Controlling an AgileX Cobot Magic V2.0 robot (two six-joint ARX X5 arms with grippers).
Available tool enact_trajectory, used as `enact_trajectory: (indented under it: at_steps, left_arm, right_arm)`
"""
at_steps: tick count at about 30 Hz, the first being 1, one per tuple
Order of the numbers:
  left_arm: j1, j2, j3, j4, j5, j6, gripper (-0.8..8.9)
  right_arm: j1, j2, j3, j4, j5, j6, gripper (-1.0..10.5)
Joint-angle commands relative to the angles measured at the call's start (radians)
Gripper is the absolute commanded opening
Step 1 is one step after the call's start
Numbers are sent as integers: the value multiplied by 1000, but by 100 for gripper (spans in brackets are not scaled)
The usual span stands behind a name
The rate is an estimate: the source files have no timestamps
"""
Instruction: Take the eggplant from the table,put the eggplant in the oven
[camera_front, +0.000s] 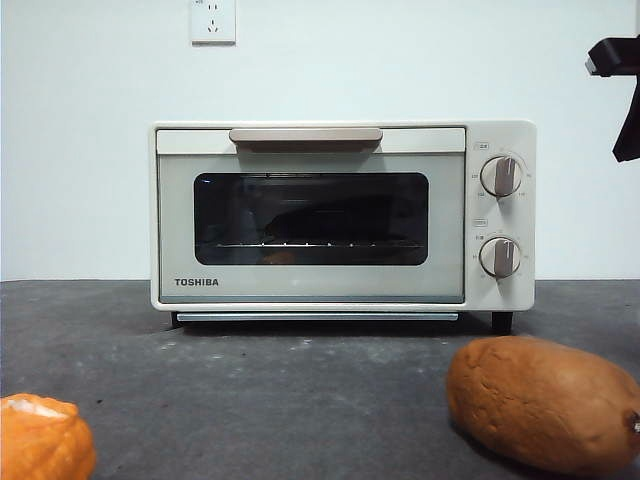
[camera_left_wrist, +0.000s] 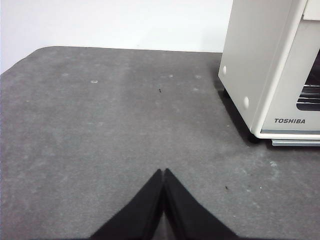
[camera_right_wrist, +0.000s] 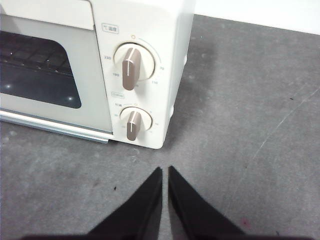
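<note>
The oven (camera_front: 340, 215) stands closed at the far middle of the tabletop (camera_front: 300, 400), the eggplant hidden from every view, while the left gripper (camera_left_wrist: 163, 172) and right gripper (camera_right_wrist: 164, 170) hover with fingers clenched, empty.

Right gripper (camera_right_wrist: 164, 172) seemingly closed, near oven (camera_right_wrist: 145, 30) knobs (camera_right_wrist: 131, 70).
</note>
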Motion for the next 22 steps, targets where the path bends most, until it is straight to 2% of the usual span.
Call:
enact_trajectory:
  at_steps: [1, 14, 18, 20, 22]
  left_arm:
    - [2, -1, -26, -7, 0, 13, 6]
    - [2, -1, -26, -7, 1, 13, 6]
    - [2, -1, -26, -7, 1, 13, 6]
    - [2, -1, -26, -7, 0, 13, 6]
    - [2, -1, -26, -7, 0, 13, 6]
  right_arm:
    - [6, 5, 4, 10, 1, 3, 6]
    - [6, 5, 4, 10, 2, 2, 6]
    - [-2, -45, 3, -3, 22, -70, 6]
    - [-31, -120, 3, -9, 50, -110, 6]
    - [-74, -188, 2, -9, 38, -143, 6]
